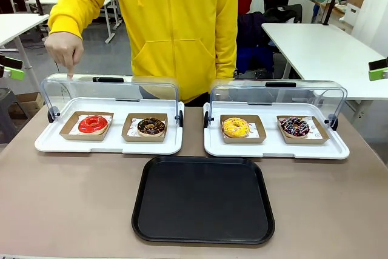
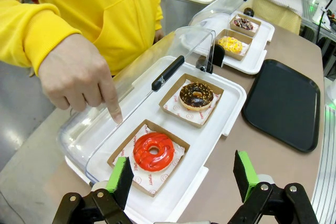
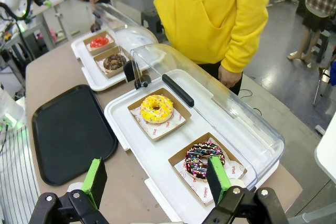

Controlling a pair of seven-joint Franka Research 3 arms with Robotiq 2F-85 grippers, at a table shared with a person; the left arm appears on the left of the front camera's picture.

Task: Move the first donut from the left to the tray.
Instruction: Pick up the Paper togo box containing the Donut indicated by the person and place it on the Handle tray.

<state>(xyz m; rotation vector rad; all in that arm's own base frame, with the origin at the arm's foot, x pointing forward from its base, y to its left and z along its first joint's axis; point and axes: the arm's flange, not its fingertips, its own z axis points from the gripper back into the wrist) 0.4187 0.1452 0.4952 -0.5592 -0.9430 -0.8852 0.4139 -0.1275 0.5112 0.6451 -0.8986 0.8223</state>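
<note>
Table's (image 1: 66, 204) far-left corner holds the red donut (image 1: 93, 124), not yet moved; black tray (image 1: 203, 201) lies bare, both jaws wide open, empty.

Glossy red donut (image 1: 93, 124), black tray (image 1: 203, 200), yellow-iced donut (image 1: 236, 127), chocolate-glazed donut (image 1: 151, 127), yellow hoodie (image 1: 176, 22)

Bright, even indoor light; sharp focus.
Glare streaks the clear lids (image 1: 109, 92) and glints on the red donut (image 2: 153, 151); shadows are soft and faint; wrist views bow at their edges.

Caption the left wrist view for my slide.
Open left gripper faces the red donut while a person's hand points at it.
</note>
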